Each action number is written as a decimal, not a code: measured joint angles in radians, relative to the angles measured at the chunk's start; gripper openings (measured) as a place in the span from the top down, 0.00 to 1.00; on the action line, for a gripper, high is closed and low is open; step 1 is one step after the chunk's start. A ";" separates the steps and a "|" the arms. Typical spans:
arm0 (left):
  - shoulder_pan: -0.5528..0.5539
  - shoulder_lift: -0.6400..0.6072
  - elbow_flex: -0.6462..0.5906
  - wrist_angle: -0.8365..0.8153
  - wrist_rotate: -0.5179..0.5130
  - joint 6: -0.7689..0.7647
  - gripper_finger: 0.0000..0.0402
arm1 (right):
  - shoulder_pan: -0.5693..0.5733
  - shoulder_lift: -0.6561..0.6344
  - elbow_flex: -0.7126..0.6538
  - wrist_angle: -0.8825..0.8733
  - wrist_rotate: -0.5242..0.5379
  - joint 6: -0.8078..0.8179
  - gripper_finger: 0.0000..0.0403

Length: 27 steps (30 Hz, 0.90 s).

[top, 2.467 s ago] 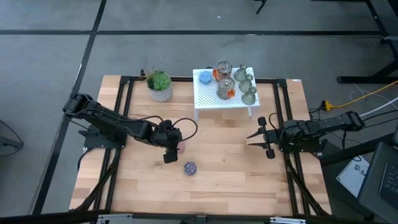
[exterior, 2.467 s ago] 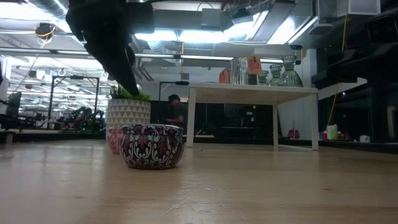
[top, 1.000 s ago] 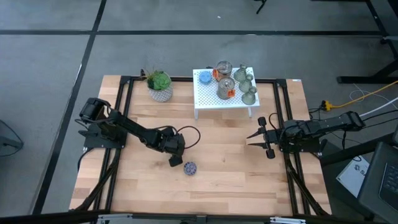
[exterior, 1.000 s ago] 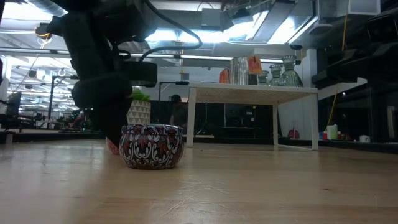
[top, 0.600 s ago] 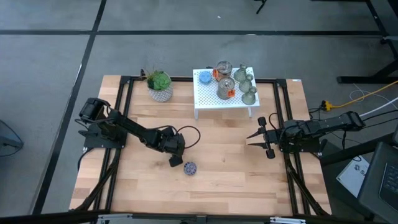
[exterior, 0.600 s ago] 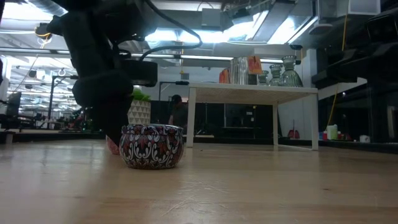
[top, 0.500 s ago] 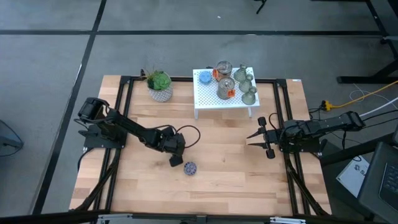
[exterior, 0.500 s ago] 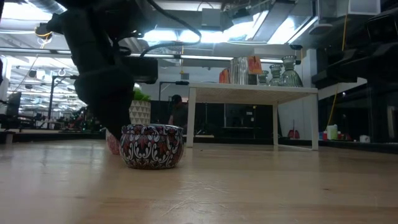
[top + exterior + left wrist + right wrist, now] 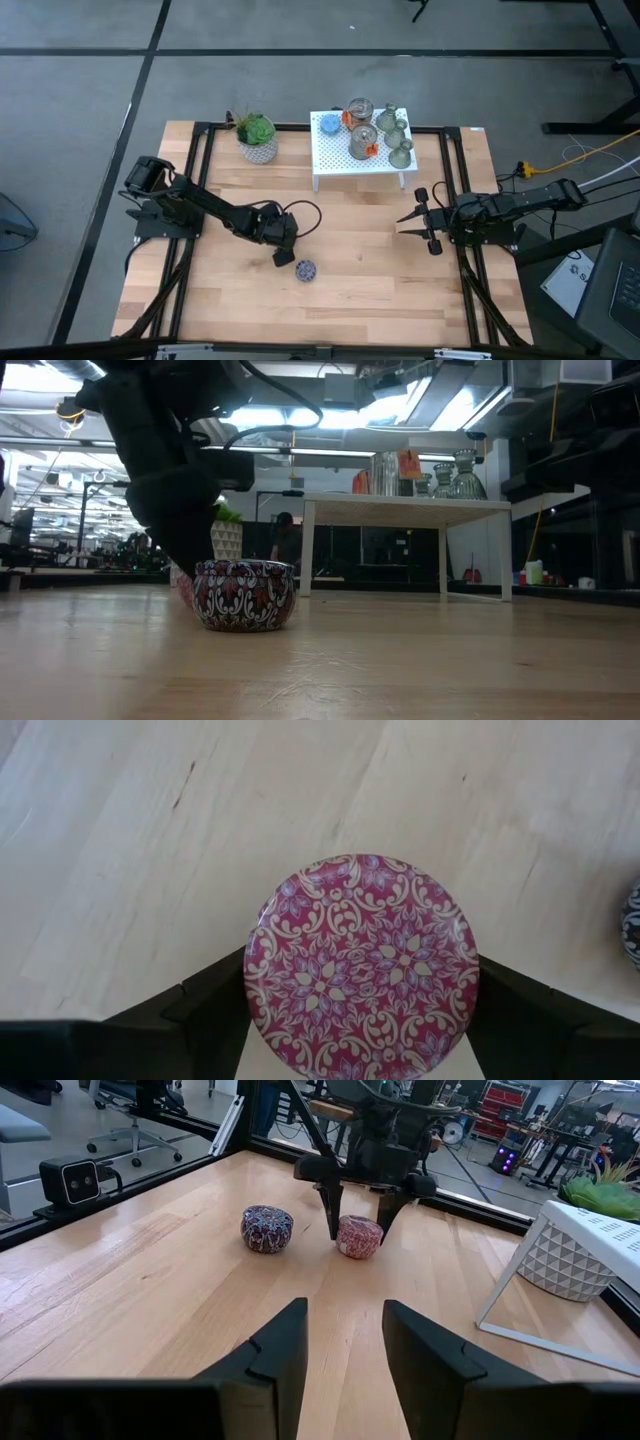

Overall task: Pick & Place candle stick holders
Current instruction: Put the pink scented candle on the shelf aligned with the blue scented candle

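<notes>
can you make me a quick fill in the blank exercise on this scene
1. The left gripper has its jaws either side of the round ____ patterned tin.
2. The three olive-grey candle stick holders stand on the small ____ table.
3. The leafy green plant sits in a ____ pot.

Missing: pink; white; white

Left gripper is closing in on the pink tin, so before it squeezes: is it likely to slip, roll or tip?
The pink tin looks rigid, so it probably won't crush. It is low, wide and flat on the table, so tipping seems unlikely. Its side wall looks rounded, so the left gripper's fingers, standing on either side of it, might slide on it.
</notes>
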 joint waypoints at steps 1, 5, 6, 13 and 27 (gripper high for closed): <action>0.000 0.000 0.000 0.001 0.000 0.000 0.26 | 0.000 0.000 0.000 0.000 0.000 0.000 0.66; 0.000 -0.004 0.000 0.000 0.000 -0.005 0.26 | 0.000 0.000 0.000 0.000 0.000 0.000 0.66; 0.000 -0.005 0.000 0.002 0.000 -0.007 0.26 | 0.000 0.000 0.000 0.000 0.000 0.000 0.66; 0.006 -0.005 0.035 -0.010 0.000 0.029 0.26 | 0.000 0.000 0.000 0.000 0.000 0.000 0.66; 0.071 -0.005 0.136 -0.016 0.002 0.177 0.26 | 0.000 0.000 0.000 0.000 0.000 0.000 0.66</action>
